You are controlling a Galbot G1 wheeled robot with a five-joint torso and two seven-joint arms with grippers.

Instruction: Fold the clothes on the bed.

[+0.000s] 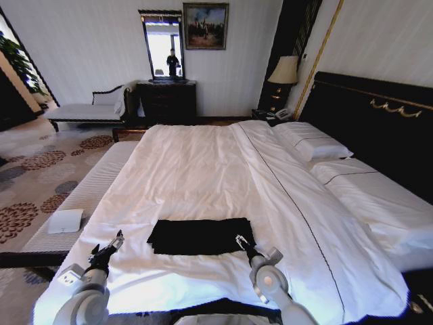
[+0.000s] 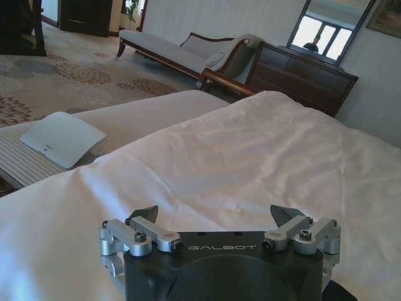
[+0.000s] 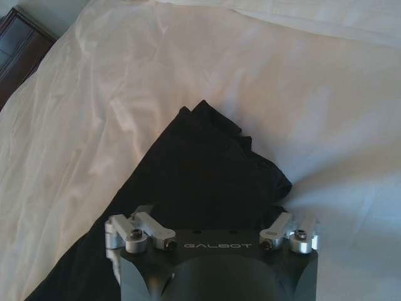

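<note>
Head view: the very large bed (image 1: 203, 169) with white sheets, dark wooden frame and tall black headboard with gold trim lies crosswise in front of the robot. The black cotton T-shirt (image 1: 200, 236), folded into a flat, wide rectangle, lies on the white duvet (image 1: 196, 169) close to the near long side of the bed, roughly in the middle between the two arms. The left pincer (image 1: 111, 245) hangs over the duvet just off the shirt's left end, apart from the cloth. The right pincer (image 1: 241, 240) sits at the shirt's near right corner, its tip over the dark fabric; whether it presses the cloth cannot be told here. A small white flat device (image 1: 65, 221) rests on the pale striped bench (image 1: 88, 196) beside the bed's left edge.

Left wrist view: the left pincer (image 2: 220, 216) is spread wide, its two dark fingertips (image 2: 145, 214) far apart with nothing between them, only white duvet (image 2: 238, 157) beyond. The white device (image 2: 62, 138) lies on the striped bench (image 2: 25, 164), and a pale chaise (image 2: 182, 51) and dark wooden dresser (image 2: 294, 72) stand against the far wall.

Right wrist view: the black T-shirt (image 3: 200, 169) lies directly ahead of the right pincer (image 3: 213, 213), its folded layers stacked at the far corner on the white duvet (image 3: 125, 81). The linkages are splayed wide, and the fingertips grip nothing.
</note>
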